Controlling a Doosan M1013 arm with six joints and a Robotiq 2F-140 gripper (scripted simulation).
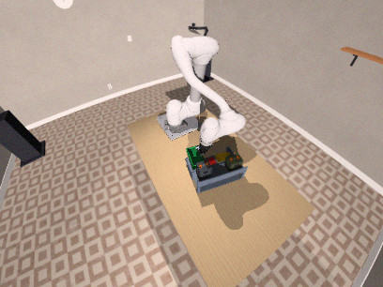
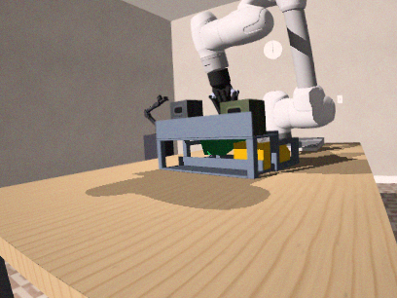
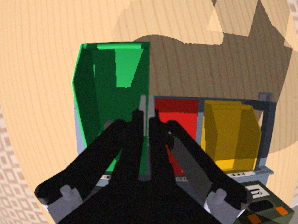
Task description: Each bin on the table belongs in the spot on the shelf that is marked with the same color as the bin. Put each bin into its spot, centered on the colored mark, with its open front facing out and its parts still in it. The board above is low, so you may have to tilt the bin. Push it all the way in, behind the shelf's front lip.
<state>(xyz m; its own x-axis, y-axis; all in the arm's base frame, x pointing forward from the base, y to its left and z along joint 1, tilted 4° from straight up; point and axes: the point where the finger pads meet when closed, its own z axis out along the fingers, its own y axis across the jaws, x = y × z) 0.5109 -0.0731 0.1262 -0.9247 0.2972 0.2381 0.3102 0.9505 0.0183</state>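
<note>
The gripper (image 3: 141, 137) is pinched narrow on the right wall of the green bin (image 3: 109, 86); the bin sits tilted, half inside the shelf (image 2: 204, 128) on the tabletop (image 2: 195, 234). To do this well, the arm should keep the tilt low under the top board; push straight, fully behind the lip.

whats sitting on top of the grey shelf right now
Two dark boxy items stand on the shelf's top board: one on the left, one on the right. Their contents aren't visible.
</note>
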